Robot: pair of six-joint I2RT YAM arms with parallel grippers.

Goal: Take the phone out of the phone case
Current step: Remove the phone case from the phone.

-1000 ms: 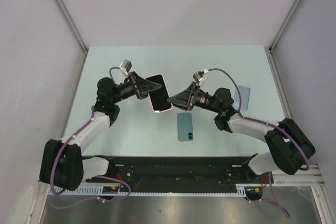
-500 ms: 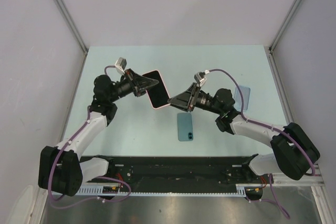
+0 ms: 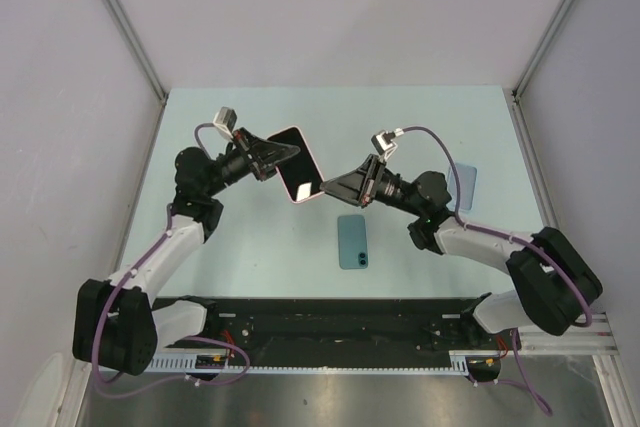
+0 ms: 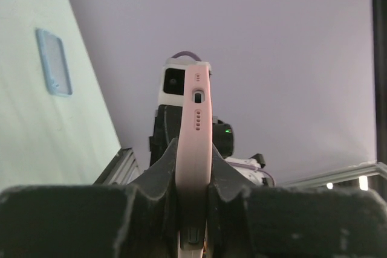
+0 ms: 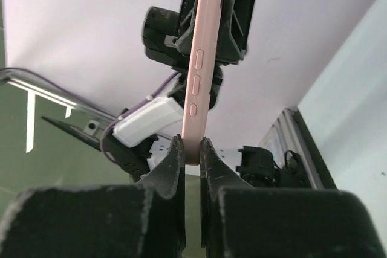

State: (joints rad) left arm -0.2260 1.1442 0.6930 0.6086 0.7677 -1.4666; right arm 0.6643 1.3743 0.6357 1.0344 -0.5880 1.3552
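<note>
The phone, dark screen up, sits inside a pink case (image 3: 298,165) and is held in the air over the middle of the table between both arms. My left gripper (image 3: 278,158) is shut on the case's left end; in the left wrist view the pink edge (image 4: 196,119) runs up from between the fingers (image 4: 193,193). My right gripper (image 3: 326,186) is shut on the case's lower right corner; in the right wrist view the pink edge with its side buttons (image 5: 202,70) rises from the closed fingers (image 5: 191,152).
A teal phone-shaped slab (image 3: 352,241) lies flat on the table below the held phone. A pale blue case (image 3: 464,187) lies at the right, partly behind the right arm; it also shows in the left wrist view (image 4: 53,61). Walls enclose three sides.
Both grippers and the cased phone have shifted a little up and to the left over the table. The phone's tilt has changed slightly. My left grip has held, and my right gripper has just closed on the case.
</note>
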